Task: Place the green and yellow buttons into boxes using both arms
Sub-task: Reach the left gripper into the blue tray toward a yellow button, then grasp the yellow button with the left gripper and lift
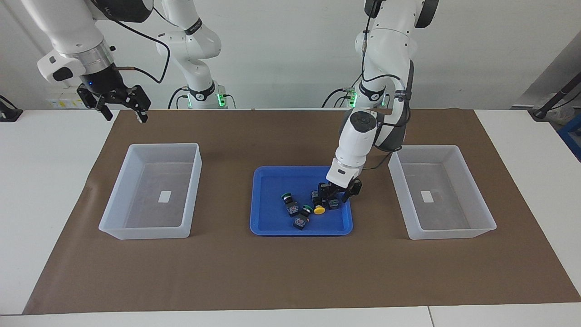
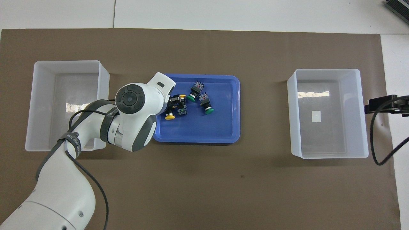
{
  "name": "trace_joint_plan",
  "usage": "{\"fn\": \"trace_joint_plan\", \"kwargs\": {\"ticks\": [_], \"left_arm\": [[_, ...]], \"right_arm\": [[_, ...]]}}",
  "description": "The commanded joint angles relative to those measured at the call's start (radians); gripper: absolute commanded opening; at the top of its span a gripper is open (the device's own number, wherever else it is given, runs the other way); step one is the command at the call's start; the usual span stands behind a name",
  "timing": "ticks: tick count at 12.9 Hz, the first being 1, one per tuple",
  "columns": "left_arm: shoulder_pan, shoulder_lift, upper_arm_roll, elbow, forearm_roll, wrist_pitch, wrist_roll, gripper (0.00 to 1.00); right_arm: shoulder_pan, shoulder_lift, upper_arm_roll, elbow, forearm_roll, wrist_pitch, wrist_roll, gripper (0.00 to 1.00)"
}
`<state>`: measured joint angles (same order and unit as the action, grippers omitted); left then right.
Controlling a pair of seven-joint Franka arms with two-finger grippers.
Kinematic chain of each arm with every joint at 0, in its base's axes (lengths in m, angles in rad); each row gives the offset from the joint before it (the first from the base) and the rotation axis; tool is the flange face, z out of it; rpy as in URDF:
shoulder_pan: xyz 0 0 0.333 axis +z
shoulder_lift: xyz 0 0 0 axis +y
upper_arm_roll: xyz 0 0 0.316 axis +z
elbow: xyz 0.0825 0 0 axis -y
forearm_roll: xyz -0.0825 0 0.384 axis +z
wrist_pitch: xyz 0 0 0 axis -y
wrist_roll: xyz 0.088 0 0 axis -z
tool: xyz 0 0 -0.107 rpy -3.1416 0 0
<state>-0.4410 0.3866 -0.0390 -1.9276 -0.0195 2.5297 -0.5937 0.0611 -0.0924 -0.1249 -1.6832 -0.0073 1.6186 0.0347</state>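
Taken across the facing view: right gripper (image 1: pixel 121 108) is parked in the air, jaws spread, nothing held; that arm waits. Box (image 1: pixel 152 190) toward the right arm's end from the blue tray (image 1: pixel 272 218) holds only a white sticker. In the tray lie all four buttons: two green (image 1: pixel 290 203), one yellow (image 1: pixel 319 209) lying free. Left gripper (image 1: pixel 337 192) is down on the other yellow button (image 2: pixel 181 96), jaws closing around it; grip not confirmed. Buttons are judged light, rigid, slippery-capped; best pinched on the blocky body. Box (image 1: pixel 440 190) at the left arm's end is likewise sticker-only.
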Motion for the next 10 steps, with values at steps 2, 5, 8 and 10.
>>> {"fn": "trace_joint_plan", "kwargs": {"ticks": [2,5,8,10], "left_arm": [[-0.021,0.008,0.013,-0.028,-0.010,0.035,-0.008,0.35],[-0.021,0.008,0.013,-0.037,-0.010,0.043,-0.008,0.05],[-0.021,0.006,0.013,-0.030,-0.010,0.031,-0.006,0.00],[-0.019,0.006,0.015,-0.005,-0.010,0.002,-0.008,0.00]], "right_arm": [[-0.003,-0.013,0.007,-0.012,-0.011,-0.008,-0.013,1.00],[-0.003,-0.013,0.007,-0.010,-0.011,-0.008,-0.013,1.00],[-0.003,-0.013,0.007,-0.010,-0.011,-0.008,-0.013,1.00],[-0.003,-0.013,0.007,-0.010,-0.011,-0.008,-0.013,1.00]]}}
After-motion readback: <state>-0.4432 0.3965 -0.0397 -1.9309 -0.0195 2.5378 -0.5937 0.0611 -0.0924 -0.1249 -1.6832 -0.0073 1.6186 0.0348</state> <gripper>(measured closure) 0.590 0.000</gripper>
